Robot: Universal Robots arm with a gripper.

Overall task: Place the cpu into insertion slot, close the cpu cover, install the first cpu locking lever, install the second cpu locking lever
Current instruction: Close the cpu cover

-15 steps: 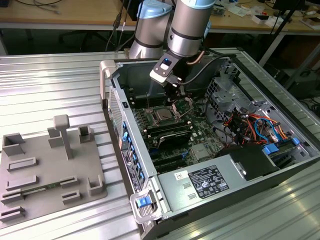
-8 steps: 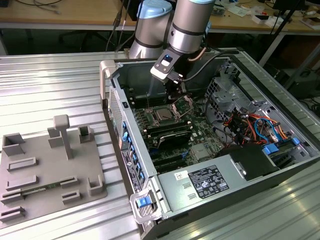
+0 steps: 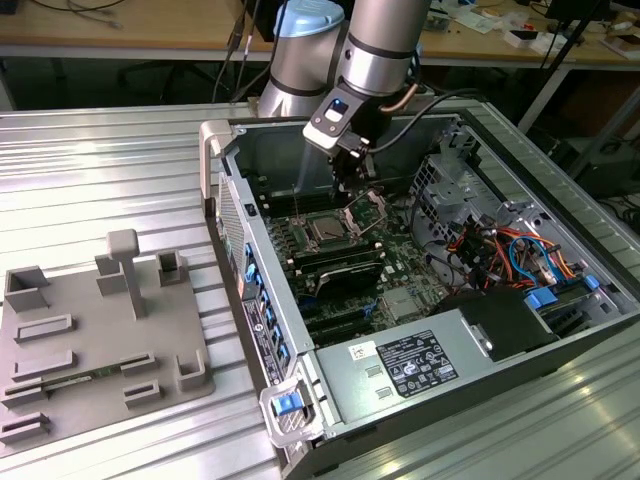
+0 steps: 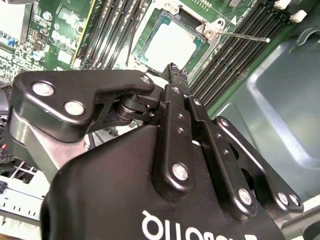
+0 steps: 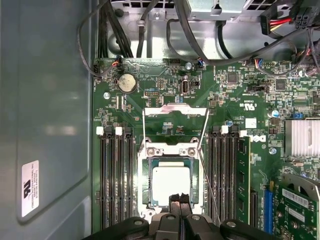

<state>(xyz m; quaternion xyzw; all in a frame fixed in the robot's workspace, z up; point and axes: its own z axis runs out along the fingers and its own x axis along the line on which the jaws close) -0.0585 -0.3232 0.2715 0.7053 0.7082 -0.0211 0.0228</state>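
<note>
One black gripper, fingers pressed together on nothing, hangs over one edge of the square dark insertion slot with a silver metal rim. One flat silver-grey square cpu lies inside that slot. One thin silver metal cpu cover stands raised. Two thin wire levers flank the slot, unlatched.

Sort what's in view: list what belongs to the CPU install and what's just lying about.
Job: cpu, seated in the insertion slot; cpu cover, raised; gripper, near the cpu.
Lying about: memory slots; finned heatsink; coin battery; grey tray, on the exterior view's left.
</note>
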